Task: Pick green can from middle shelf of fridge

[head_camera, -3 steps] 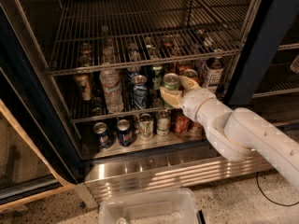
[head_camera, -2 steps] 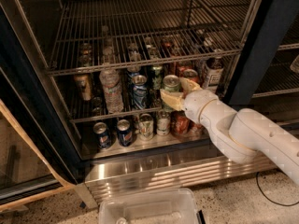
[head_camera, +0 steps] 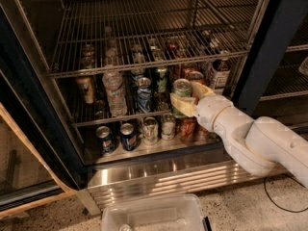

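The green can (head_camera: pixel 181 88), light green with a silver top, stands at the front of the fridge's (head_camera: pixel 29 105) middle shelf (head_camera: pixel 115 117), a wire rack. My gripper (head_camera: pixel 186 95) reaches in from the right on a white arm. Its yellowish fingers (head_camera: pixel 183 106) sit on either side of the can, one in front and low, one behind to the right, closed on it.
A blue-and-silver can (head_camera: pixel 143 94), a darker green can (head_camera: pixel 161 79), a water bottle (head_camera: pixel 115 93) and a brown bottle (head_camera: pixel 219 74) share the shelf. Several cans (head_camera: pixel 127 136) stand on the floor below. The upper wire rack (head_camera: pixel 144 37) is overhead. A clear plastic bin (head_camera: pixel 154 215) sits before the ribbed steel base (head_camera: pixel 159 179).
The gripper and the green can between its fingers have shifted together slightly right and outward. Everything else on the shelves is unchanged.
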Robot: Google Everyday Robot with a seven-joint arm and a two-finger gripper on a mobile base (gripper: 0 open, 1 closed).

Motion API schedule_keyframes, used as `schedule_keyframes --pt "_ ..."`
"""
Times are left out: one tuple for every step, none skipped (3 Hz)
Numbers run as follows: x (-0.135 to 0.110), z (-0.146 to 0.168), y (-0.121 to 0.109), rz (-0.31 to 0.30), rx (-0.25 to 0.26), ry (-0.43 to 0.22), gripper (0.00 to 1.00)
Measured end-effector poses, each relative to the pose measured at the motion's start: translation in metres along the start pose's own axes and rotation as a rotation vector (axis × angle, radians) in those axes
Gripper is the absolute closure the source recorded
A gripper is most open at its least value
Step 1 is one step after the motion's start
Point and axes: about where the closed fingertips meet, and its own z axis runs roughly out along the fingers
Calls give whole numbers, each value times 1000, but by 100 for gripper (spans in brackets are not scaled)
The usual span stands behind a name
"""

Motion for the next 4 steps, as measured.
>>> schedule_keyframes --pt "-4 -18 -6 6 39 -13 100" --pt "-10 -37 -10 15 75 -27 100" --pt "-16 -51 -10 25 83 -43 100" --pt "-22 -62 -8 29 86 -55 100"
